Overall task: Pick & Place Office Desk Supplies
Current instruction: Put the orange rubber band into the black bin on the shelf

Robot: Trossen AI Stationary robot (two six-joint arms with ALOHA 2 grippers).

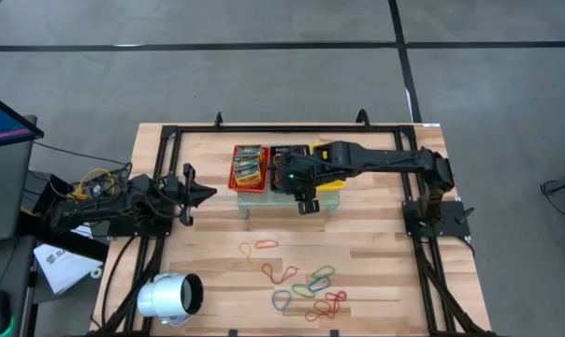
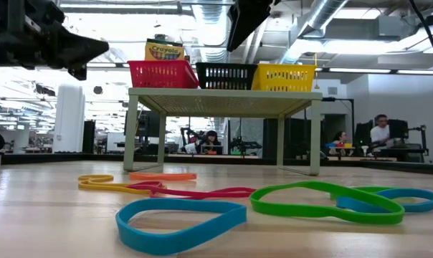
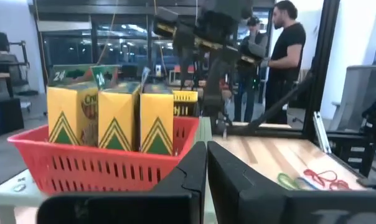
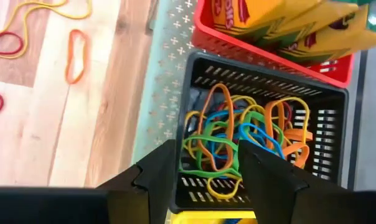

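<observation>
The rubber bands [image 4: 238, 140] form two groups. One group lies tangled in the black mesh basket [image 4: 328, 115]: orange, green, blue and yellow loops piled over each other. The other group, the loose bands [image 1: 306, 285], is spread flat on the wooden tabletop [image 1: 376, 243] near its front edge, right of centre; in the low view the nearest are a blue loop [image 2: 181, 222] and a green loop [image 2: 324, 201].

The crayon boxes [image 3: 116, 118] stand upright in the red mesh basket [image 3: 101, 165], just beside the black one. Both baskets and a yellow mesh basket [image 2: 284, 77] sit in a row on a small perforated stand [image 2: 224, 100] near the tabletop's rear edge.

The right arm reaches from the right side across the stand, wrist bent downward. The right pincer [image 4: 206, 174] hangs directly above the black basket, fingers apart, nothing between them.

The left arm is folded low at the tabletop's left edge. The left pincer [image 3: 206, 180] points level toward the stand, fingers together and empty.

Only the right wrist view shows the inside of the black basket. Only the left wrist view shows the box faces, yellow with green chevrons. A white cylinder [image 1: 168, 298] lies on its side near the front-left corner. People [image 3: 287, 59] stand in the room beyond.
</observation>
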